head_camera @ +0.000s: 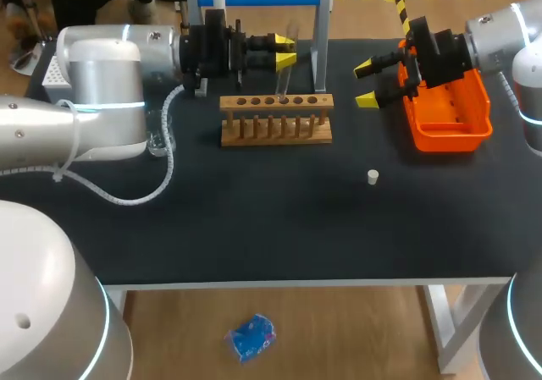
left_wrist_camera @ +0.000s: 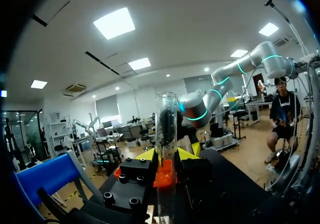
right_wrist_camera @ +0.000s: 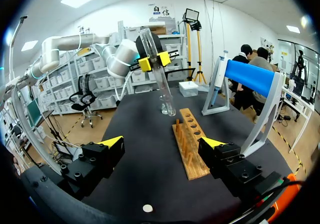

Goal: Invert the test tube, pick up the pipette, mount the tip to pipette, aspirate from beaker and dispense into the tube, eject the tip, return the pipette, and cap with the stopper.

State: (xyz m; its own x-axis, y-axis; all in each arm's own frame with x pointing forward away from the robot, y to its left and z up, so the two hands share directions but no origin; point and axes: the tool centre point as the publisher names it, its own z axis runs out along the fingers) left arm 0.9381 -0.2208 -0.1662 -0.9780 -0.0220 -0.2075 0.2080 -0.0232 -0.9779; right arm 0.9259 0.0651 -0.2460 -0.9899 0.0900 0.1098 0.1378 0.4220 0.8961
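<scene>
left hand [head_camera: 285, 51] clamped on clear glass tube [left_wrist_camera: 166, 129] | right hand [head_camera: 366, 84] apart | wooden rack [head_camera: 276, 102]

Left pincer [head_camera: 284, 50] grips the test tube [left_wrist_camera: 166, 114]; right pincer [head_camera: 366, 84] hangs spread wide.

I see black bench [head_camera: 254, 228]: wooden rack [head_camera: 276, 119] mid-back, orange bin [head_camera: 453, 134] at its right end, small white stopper [head_camera: 373, 176] lying alone between them, nearer the front.
</scene>
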